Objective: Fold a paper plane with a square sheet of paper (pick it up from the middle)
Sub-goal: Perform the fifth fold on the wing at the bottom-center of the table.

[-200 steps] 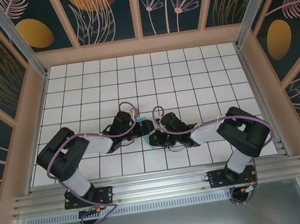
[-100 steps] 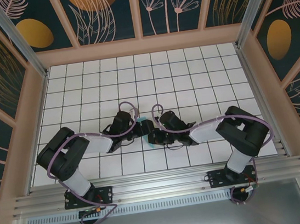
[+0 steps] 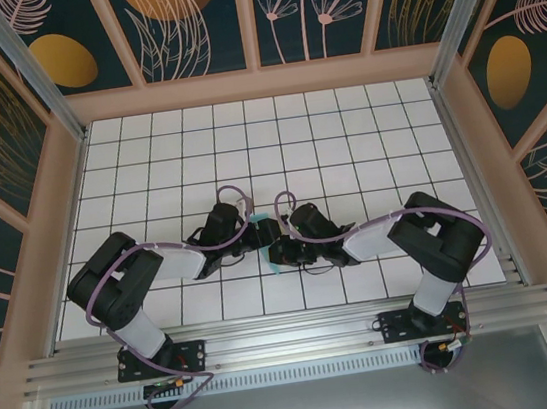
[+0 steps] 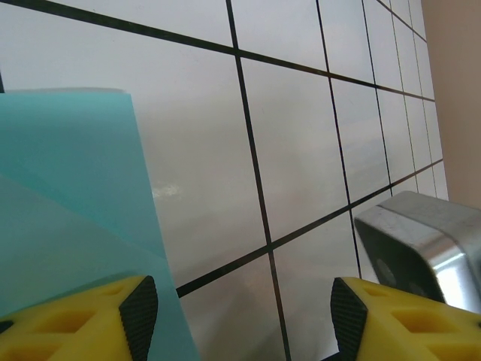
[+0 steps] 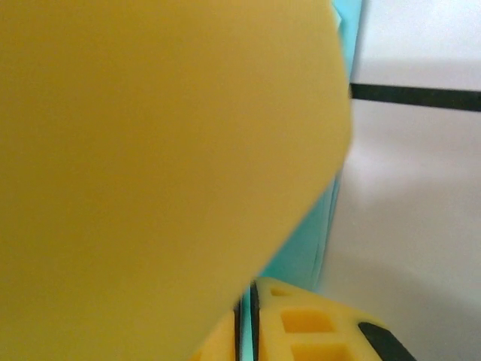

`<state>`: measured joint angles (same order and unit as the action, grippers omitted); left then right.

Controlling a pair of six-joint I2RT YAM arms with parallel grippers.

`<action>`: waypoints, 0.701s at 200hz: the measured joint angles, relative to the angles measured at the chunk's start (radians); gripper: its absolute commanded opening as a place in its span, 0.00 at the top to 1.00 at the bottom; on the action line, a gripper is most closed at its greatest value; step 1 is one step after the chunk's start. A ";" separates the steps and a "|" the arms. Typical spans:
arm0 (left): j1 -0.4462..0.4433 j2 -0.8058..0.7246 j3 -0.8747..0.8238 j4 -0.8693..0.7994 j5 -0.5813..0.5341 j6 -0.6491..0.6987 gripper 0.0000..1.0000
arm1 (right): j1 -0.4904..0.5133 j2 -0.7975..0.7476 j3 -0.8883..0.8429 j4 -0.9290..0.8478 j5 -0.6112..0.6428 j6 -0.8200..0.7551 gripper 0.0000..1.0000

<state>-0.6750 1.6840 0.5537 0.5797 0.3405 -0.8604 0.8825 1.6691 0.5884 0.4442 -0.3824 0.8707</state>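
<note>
Square sheet of paper [image 4: 68, 188], partly folded. Right gripper [image 5: 246, 331] nearly closed over its edge, likely creasing; left gripper [image 4: 244, 320] spread wide, apparently steadying it.

Bright, even; right-wrist foreground blurred (seemingly defocus).

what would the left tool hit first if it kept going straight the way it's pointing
Probably the bare tiled table, seen between the open fingers of the left tool; the finger on the picture's left may catch the turquoise paper first. Depth is unclear.
</note>
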 measured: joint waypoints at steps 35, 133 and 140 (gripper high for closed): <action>0.000 0.000 0.000 0.000 0.001 0.000 0.34 | 0.000 -0.035 0.000 -0.037 0.018 0.000 0.83; 0.000 0.001 0.000 0.000 0.003 0.004 0.34 | 0.001 -0.032 -0.019 0.014 0.007 0.011 0.92; 0.000 0.001 0.000 0.000 0.003 0.004 0.34 | 0.001 -0.028 -0.022 0.022 0.003 0.011 0.92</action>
<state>-0.6750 1.6848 0.5537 0.5800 0.3439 -0.8566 0.8837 1.6409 0.5663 0.4664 -0.3790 0.8818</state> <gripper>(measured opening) 0.656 0.082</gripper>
